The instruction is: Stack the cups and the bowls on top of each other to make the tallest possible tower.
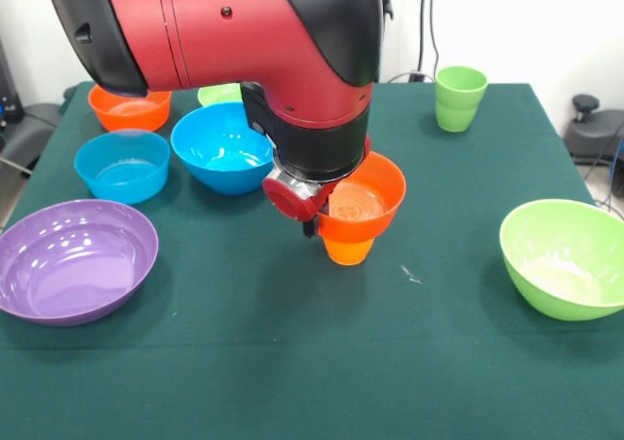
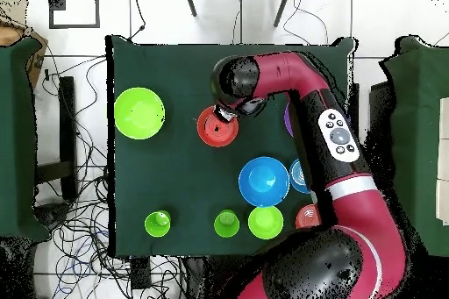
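An orange bowl (image 1: 363, 201) (image 2: 217, 126) rests on an upright orange cup (image 1: 348, 252) at the table's middle, a two-piece tower. My gripper (image 1: 312, 223) (image 2: 226, 117) is at this bowl's rim, on its left side in the front view, and the wrist hides the contact. Left of the tower stand a blue bowl (image 1: 222, 147) (image 2: 264, 181), a light blue bowl (image 1: 122, 165) and a purple bowl (image 1: 73, 260). A second orange bowl (image 1: 129, 108) and a small lime bowl (image 1: 219, 94) (image 2: 266, 222) stand at the back. A green cup (image 1: 460, 97) (image 2: 158, 223) is at the back right.
A large lime green bowl (image 1: 565, 257) (image 2: 139, 112) sits near the right edge in the front view. Another small green vessel (image 2: 226, 223) shows only from overhead, between the green cup and the lime bowl. The arm covers most of the purple bowl from overhead.
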You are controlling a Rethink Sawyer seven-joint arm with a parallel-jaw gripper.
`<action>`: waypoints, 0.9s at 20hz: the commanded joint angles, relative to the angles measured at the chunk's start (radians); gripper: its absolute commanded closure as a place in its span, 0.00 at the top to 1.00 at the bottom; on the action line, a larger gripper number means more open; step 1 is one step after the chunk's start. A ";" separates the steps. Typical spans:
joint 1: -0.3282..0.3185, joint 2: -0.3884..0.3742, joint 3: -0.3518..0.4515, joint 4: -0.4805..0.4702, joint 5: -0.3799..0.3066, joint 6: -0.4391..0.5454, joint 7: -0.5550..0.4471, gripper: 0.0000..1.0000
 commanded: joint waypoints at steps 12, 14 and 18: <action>-0.001 -0.043 -0.088 0.114 -0.022 0.020 -0.092 0.00; -0.002 -0.042 -0.089 0.118 -0.023 0.015 -0.090 0.00; -0.003 -0.037 -0.091 0.120 -0.024 0.013 -0.086 0.00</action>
